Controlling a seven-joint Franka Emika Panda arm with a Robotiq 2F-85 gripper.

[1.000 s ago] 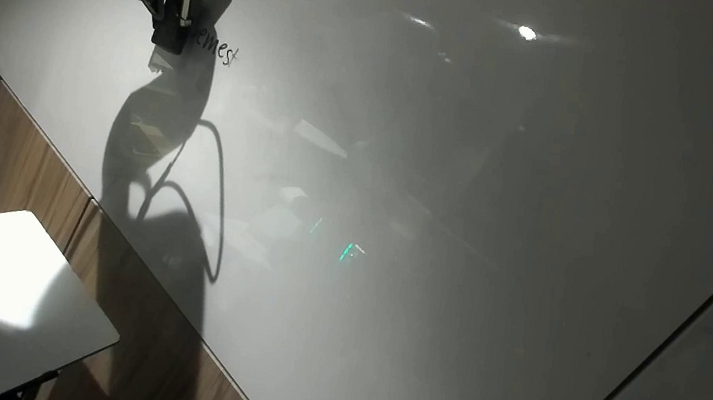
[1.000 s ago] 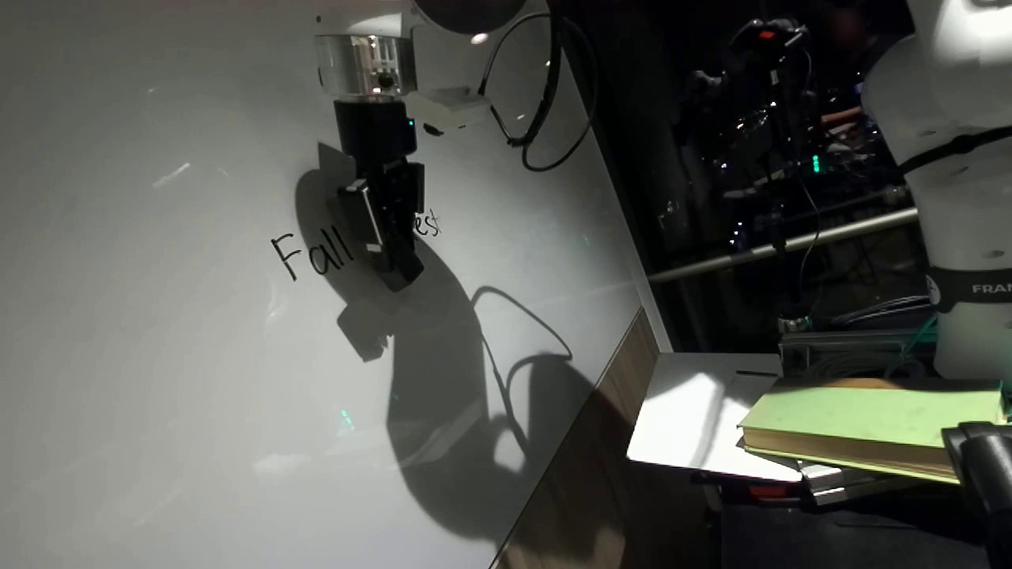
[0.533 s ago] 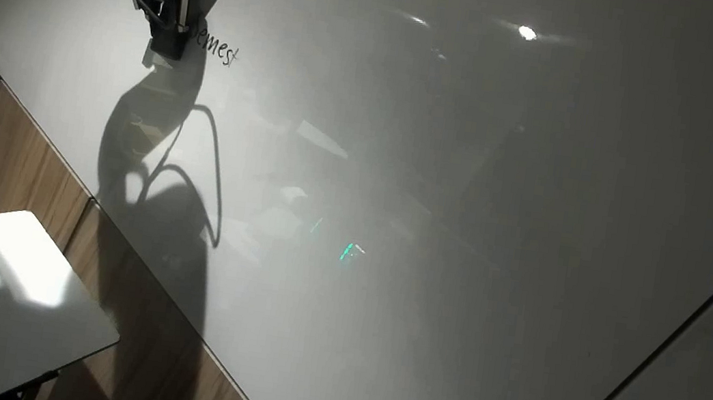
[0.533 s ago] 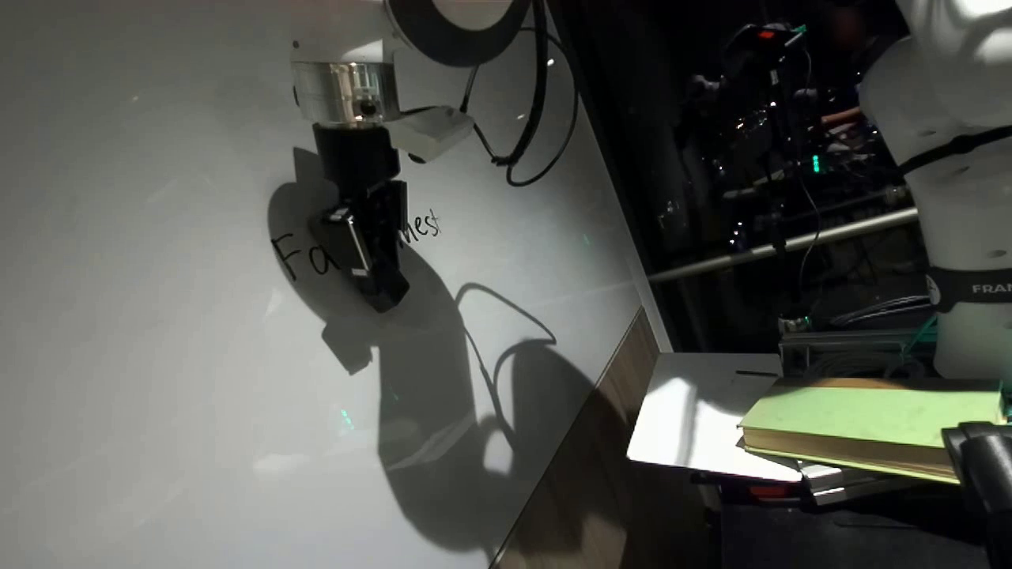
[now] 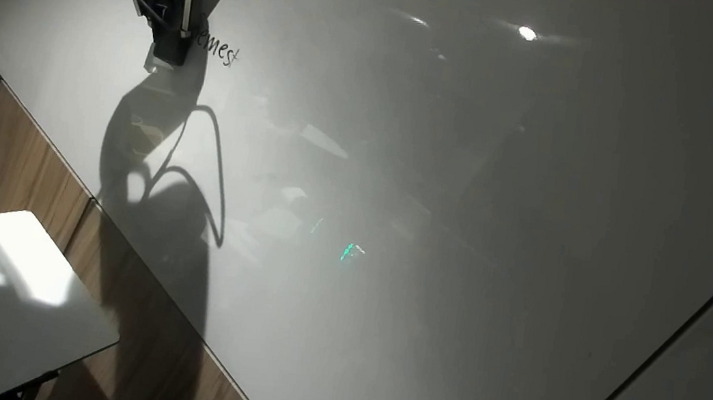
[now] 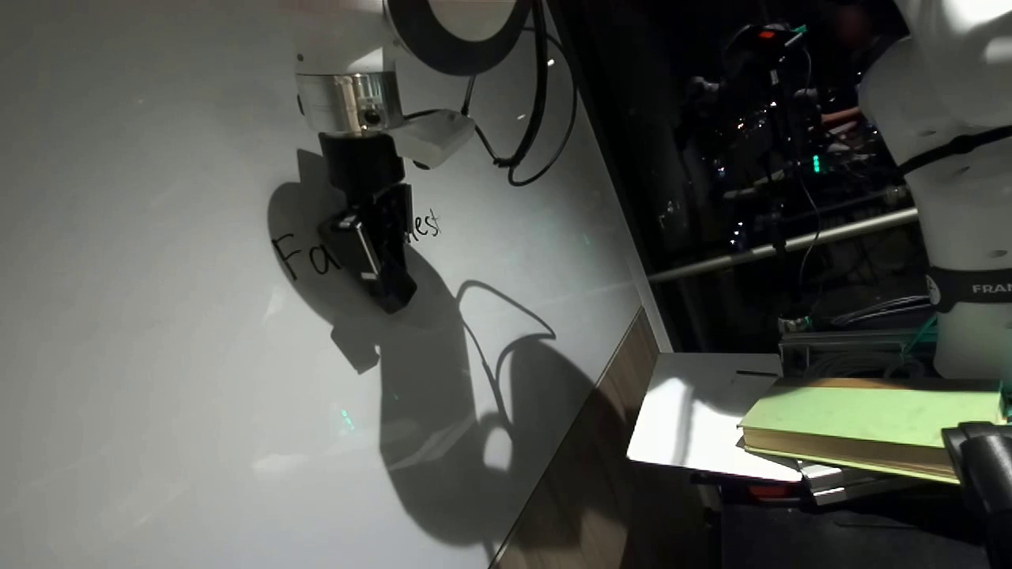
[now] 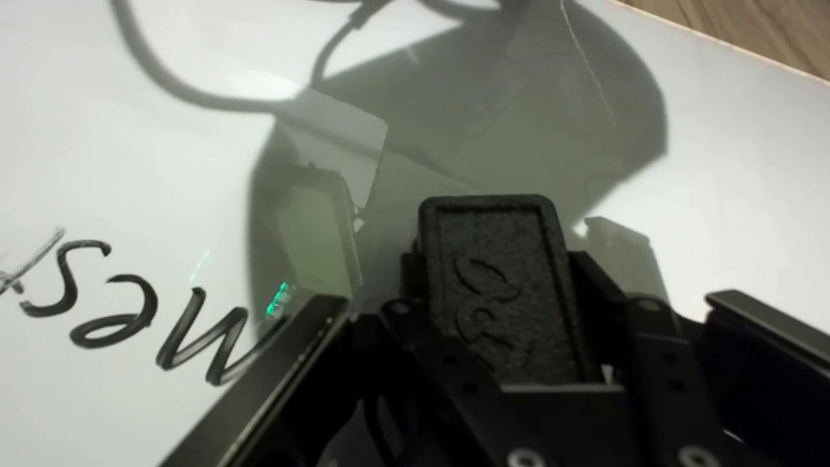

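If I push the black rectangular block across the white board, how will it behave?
The black rectangular block looks speckled and foam-like, so probably light and slightly squashy. Clamped between the black fingers, it seems unlikely to slip. Bright reflections on the white board suggest easy sliding, though the block's underside is hidden.

Black two-finger end effector [image 6: 389, 275] plus the black rectangular block [image 6: 397, 295] it grips shifted down and slightly left in an exterior view vs a second ago; now blocks the end of black handwritten "Fall" [image 6: 319, 261], bares more of the black lettering [image 6: 427, 226] ending "est". Grey cable-loop shadow [image 5: 217, 175] sits higher on the glossy white board [image 5: 461, 241]; shade covers more of the flat white surface [image 5: 28, 336].
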